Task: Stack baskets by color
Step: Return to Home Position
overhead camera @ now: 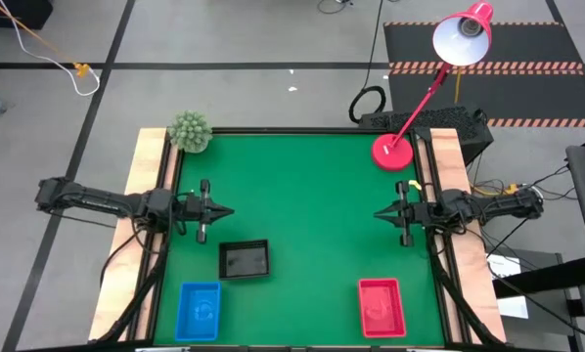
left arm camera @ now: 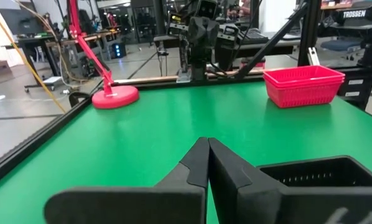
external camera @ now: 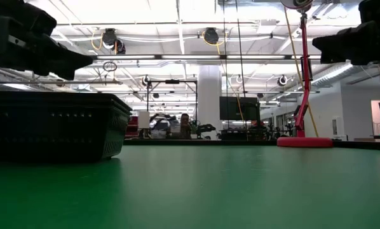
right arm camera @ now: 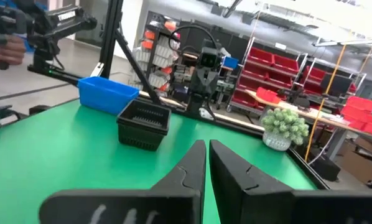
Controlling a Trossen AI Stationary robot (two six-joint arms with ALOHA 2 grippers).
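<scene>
Three baskets rest by their bottoms on the green mat near its front edge: a black basket (overhead camera: 244, 259) (external camera: 50, 124) (right arm camera: 144, 123), a blue basket (overhead camera: 199, 311) (right arm camera: 106, 93) at the front left, and a red basket (overhead camera: 382, 307) (left arm camera: 304, 84) at the front right. The red one shows more than one rim in the left wrist view. My left gripper (overhead camera: 229, 211) (left arm camera: 206, 144) hovers shut at the mat's left side, pointing level toward the middle, just beyond the black basket. My right gripper (overhead camera: 379, 213) (right arm camera: 206, 144) hovers shut at the right side, facing it. Neither holds anything.
A red lamp stands with its round base (overhead camera: 392, 153) (left arm camera: 115, 97) at the mat's far right corner. A small green plant (overhead camera: 190, 131) (right arm camera: 284, 127) sits at the far left corner. Wooden rails (overhead camera: 144, 186) run along both sides. The mat's middle (overhead camera: 307, 215) lies bare.
</scene>
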